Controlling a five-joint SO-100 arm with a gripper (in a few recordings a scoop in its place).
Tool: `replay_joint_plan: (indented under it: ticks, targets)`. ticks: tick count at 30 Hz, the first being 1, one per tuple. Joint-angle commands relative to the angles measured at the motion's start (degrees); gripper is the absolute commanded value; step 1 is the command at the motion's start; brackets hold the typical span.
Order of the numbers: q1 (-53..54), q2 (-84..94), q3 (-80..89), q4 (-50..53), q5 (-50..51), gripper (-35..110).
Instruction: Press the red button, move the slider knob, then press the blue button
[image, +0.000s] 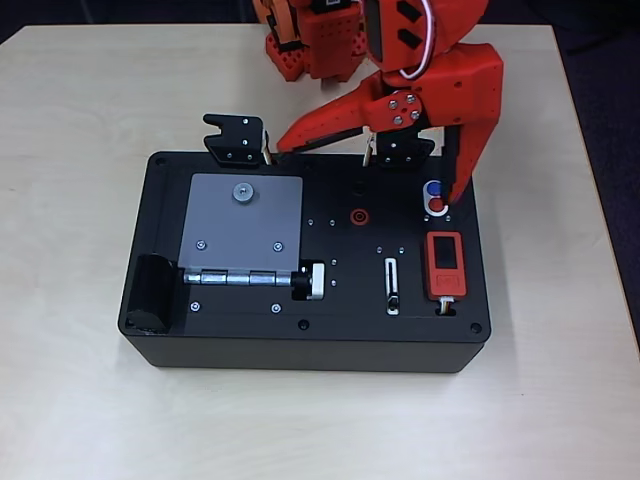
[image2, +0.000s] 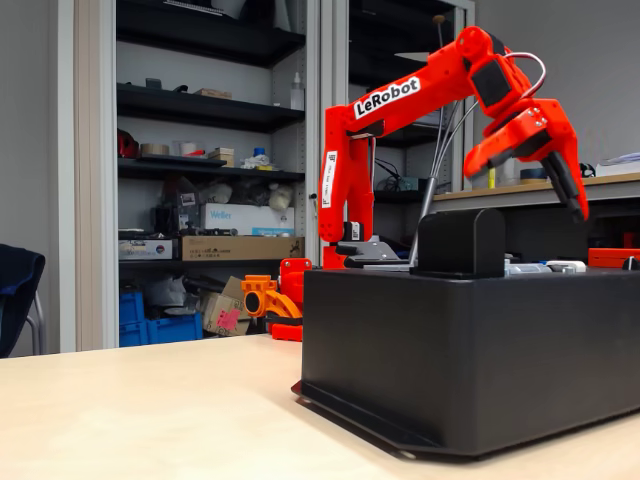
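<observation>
Overhead, the gripper (image: 375, 165) spreads wide, one fingertip (image: 457, 195) at the red button (image: 438, 206), blue button (image: 434, 187) just behind. Slider knob (image: 393, 300) sits low in its slot. From the side, the box (image2: 470, 360) hides its whole top face.

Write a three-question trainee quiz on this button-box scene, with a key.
1. True or false: the gripper is open in the overhead view.
2. Which button lies nearer the fingertip: A the red button, B the blue button, C neither, both about equal?
3. At which end of its slot, in the overhead view, does the slider knob sit?

Key: 1 true; 2 A; 3 the bottom end.
</observation>
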Motion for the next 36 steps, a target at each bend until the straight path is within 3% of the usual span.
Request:
replay_joint_plan:
  ticks: [1,36]
  targets:
    - [-2.1,3.9,1.7,0.5,5.1,102]
    - [-3.3,14.2,19.3,-4.0,6.4,103]
